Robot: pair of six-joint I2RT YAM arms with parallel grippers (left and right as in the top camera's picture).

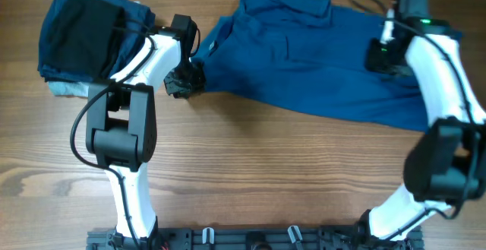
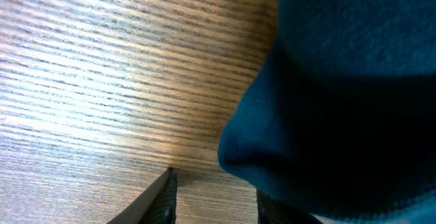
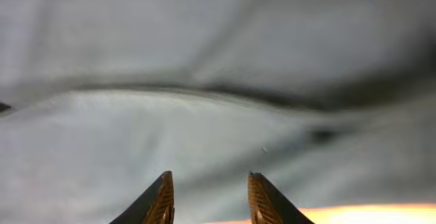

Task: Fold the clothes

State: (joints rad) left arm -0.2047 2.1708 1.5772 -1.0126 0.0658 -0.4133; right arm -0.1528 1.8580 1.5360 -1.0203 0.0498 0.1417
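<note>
The medium-blue, short-sleeved collared cloth shirt (image 1: 304, 68) lies spread along the far side of the wooden table (image 1: 266, 166), with its near side folded over. The left hand (image 1: 182, 79) is at the shirt's left edge, fingers apart. The right hand (image 1: 382, 55) is over its right part, fingers apart. The rest of the folding remains.

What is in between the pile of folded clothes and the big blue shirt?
The robot's left gripper sits between the folded pile and the blue shirt, over the wooden table; the overhead view shows it.
</note>
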